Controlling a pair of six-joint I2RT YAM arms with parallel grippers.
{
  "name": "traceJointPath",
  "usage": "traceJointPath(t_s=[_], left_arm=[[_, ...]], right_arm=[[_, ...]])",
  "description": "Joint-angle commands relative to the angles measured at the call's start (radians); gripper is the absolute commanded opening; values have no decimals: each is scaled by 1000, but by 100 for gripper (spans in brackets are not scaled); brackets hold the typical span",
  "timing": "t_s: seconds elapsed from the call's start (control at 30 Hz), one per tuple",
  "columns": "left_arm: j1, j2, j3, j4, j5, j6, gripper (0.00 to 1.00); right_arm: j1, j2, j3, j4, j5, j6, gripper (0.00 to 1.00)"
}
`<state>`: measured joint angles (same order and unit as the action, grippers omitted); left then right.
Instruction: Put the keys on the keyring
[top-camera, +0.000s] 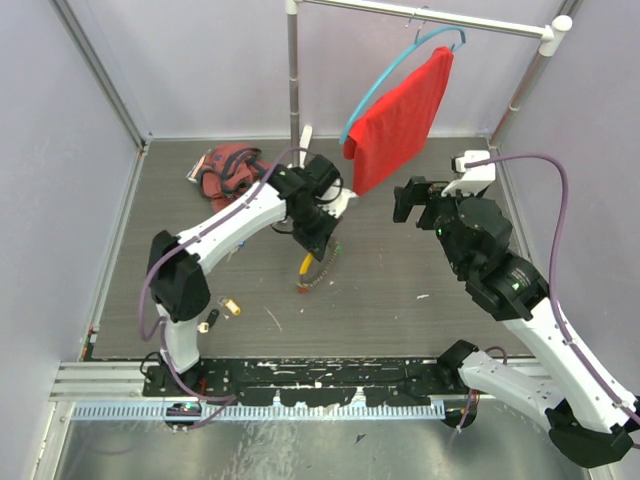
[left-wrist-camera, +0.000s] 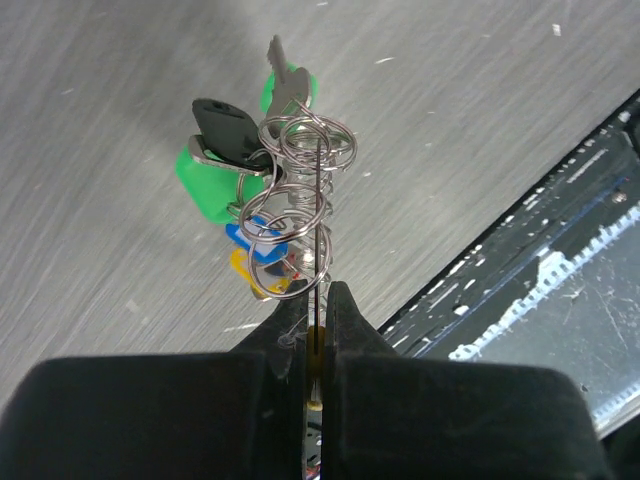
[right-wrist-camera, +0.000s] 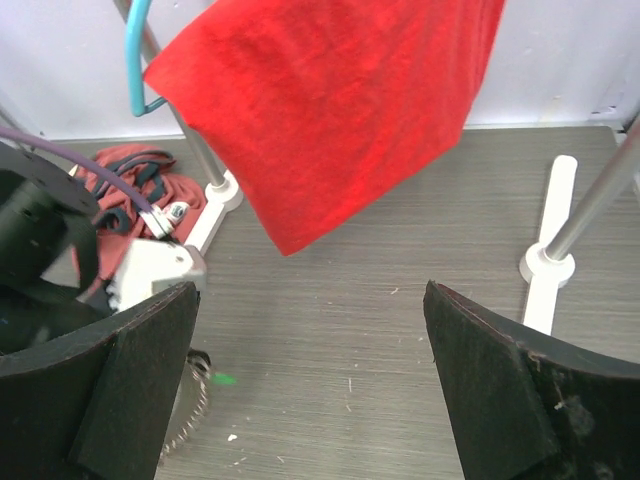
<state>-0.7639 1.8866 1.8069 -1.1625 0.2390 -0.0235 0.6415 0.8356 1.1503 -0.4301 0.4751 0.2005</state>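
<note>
Left gripper (left-wrist-camera: 318, 310) clamped on keyring (left-wrist-camera: 308, 145), held above table (top-camera: 400, 290) centre. Green, black, blue and yellow keys (left-wrist-camera: 205, 180) already threaded. Two small loose pieces (top-camera: 232, 306) at 8 o'clock from bunch, probably keys left. Right gripper (right-wrist-camera: 310, 385) fingers wide apart, empty.

Top cam: I get even, soft overhead light and only faint shadows on the table (top-camera: 400, 280). Pic is sharp w/ a pale lilac tint on the walls. Left wrist cam: the upper left of the frame is plain grey w/ streaky table grain. The keyring (left-wrist-camera: 305, 200) is in focus, w/ glints on the wire. The left gripper (left-wrist-camera: 318, 300) at the bottom is flat black w/ no detail. Right wrist cam: the red cloth (right-wrist-camera: 330, 110) is v. saturated. The right gripper (right-wrist-camera: 310, 295) shows as dark, soft-edged blocks in the lower corners.
</note>
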Motion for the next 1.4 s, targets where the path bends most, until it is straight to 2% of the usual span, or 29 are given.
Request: traceJointPath(t_s=[0.0, 0.1, 0.27, 0.5, 0.63, 0.9, 1.1, 1.17, 1.27, 1.37], left_arm=[[-51, 57, 38, 57, 153, -17, 0], [-42, 66, 5, 124, 170, -27, 1], [36, 92, -60, 168, 209, -30, 10], [78, 100, -178, 235, 210, -34, 17], [104, 83, -227, 261, 191, -40, 29], [173, -64, -302, 298, 78, -35, 66], [239, -239, -412, 391, 18, -35, 82], [253, -320, -473, 464, -33, -51, 98], [260, -436, -560, 570, -125, -79, 98], [285, -523, -612, 626, -166, -135, 98]], right_arm=[[3, -38, -4, 21, 84, 24, 100], [3, -35, -3, 14, 72, 26, 100], [2, -15, -5, 6, 34, 40, 100], [3, 15, 1, 5, -6, 55, 100], [3, 17, -1, 6, -4, 58, 100], [2, 2, -24, 34, 15, 75, 100], [2, 12, -31, 42, -5, -21, 100], [3, 10, -39, 58, -60, -86, 100], [2, -4, -44, 74, -170, -198, 100], [1, 2, -32, 71, -138, -223, 100]])
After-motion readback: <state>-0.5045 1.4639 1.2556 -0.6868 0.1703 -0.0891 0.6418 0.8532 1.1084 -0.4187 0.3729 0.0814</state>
